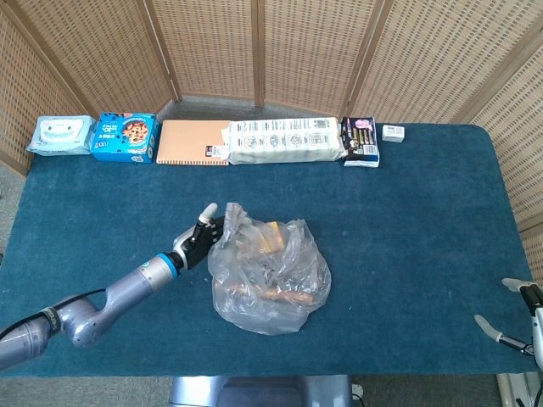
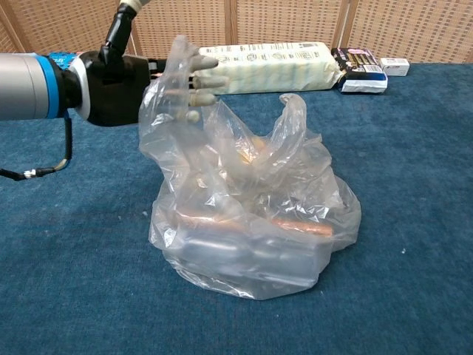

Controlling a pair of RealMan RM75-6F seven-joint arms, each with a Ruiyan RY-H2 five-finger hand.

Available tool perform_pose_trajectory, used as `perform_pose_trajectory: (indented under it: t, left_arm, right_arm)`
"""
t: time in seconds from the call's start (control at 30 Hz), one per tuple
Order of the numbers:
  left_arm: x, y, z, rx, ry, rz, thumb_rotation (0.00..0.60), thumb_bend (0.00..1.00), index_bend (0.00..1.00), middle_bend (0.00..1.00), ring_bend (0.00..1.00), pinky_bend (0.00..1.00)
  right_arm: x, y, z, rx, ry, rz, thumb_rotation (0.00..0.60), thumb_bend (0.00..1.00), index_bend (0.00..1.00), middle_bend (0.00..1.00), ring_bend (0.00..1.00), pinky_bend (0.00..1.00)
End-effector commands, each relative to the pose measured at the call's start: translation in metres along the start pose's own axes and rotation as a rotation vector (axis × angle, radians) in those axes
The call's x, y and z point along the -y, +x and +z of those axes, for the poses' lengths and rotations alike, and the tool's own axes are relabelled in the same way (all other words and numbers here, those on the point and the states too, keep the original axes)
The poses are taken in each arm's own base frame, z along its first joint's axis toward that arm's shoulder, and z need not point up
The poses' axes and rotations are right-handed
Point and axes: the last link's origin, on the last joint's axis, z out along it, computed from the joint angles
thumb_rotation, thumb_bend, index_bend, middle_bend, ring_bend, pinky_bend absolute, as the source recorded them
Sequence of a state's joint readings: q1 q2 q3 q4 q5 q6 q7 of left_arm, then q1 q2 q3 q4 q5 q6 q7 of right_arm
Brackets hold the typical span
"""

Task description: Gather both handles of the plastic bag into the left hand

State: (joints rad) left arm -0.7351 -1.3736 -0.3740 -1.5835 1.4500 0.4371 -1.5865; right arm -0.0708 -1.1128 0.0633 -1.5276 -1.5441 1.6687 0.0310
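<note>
A clear plastic bag [image 1: 270, 275] holding copper-coloured items sits on the blue table [image 1: 407, 212], near the front. Its left handle [image 2: 177, 74] stands up, and its right handle [image 2: 294, 118] rises loose and apart. My left hand [image 2: 118, 85] is at the left handle with its thumb up. Its straight fingers [image 2: 196, 80] reach in behind the plastic and show through it, but they do not visibly close on it. In the head view the left hand [image 1: 200, 236] touches the bag's upper left side. My right hand [image 1: 517, 318] hangs off the table's front right corner with its fingers apart, holding nothing.
Along the far edge lie a wipes pack [image 1: 59, 134], a blue snack box [image 1: 125, 137], an orange notebook [image 1: 193, 142], a long white package [image 1: 286, 140], a dark box [image 1: 359, 140] and a small white box [image 1: 393, 131]. Woven screens stand behind the table.
</note>
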Motion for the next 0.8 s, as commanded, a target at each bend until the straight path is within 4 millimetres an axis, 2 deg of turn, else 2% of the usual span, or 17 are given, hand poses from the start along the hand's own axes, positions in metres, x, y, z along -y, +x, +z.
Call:
perform_pose_trajectory:
  t: [0.03, 0.1, 0.2, 0.43, 0.6, 0.8]
  left_arm:
    - [0.003, 0.012, -0.001, -0.034, 0.032, 0.032, 0.0, 0.03, 0.31, 0.33, 0.37, 0.46]
    - [0.004, 0.016, 0.002, -0.046, 0.051, 0.059, 0.0, 0.04, 0.28, 0.33, 0.33, 0.39]
    - [0.004, 0.013, 0.01, -0.046, 0.062, 0.061, 0.0, 0.04, 0.23, 0.32, 0.29, 0.36]
    - [0.001, -0.004, 0.03, -0.019, 0.081, 0.036, 0.0, 0.03, 0.2, 0.3, 0.27, 0.36]
    - [-0.002, -0.019, 0.045, -0.006, 0.028, -0.134, 0.0, 0.04, 0.2, 0.3, 0.27, 0.36]
    - [-0.01, -0.031, 0.044, 0.041, -0.041, -0.236, 0.0, 0.06, 0.22, 0.3, 0.32, 0.42]
  right_arm:
    - [0.0, 0.0, 0.0, 0.0, 0.002, 0.001, 0.25, 0.2, 0.31, 0.38, 0.37, 0.32]
    - [0.001, 0.001, 0.0, -0.001, 0.005, 0.002, 0.252, 0.2, 0.31, 0.38, 0.37, 0.32]
    - [0.001, 0.003, 0.0, -0.011, 0.008, 0.002, 0.251, 0.2, 0.31, 0.38, 0.38, 0.32]
    - [0.0, 0.007, -0.003, -0.024, 0.008, 0.006, 0.251, 0.2, 0.32, 0.38, 0.38, 0.31]
    - [-0.002, 0.009, -0.006, -0.029, 0.004, 0.012, 0.253, 0.2, 0.32, 0.38, 0.37, 0.31]
    - [-0.003, 0.009, -0.007, -0.03, 0.004, 0.013, 0.253, 0.2, 0.32, 0.38, 0.37, 0.31]
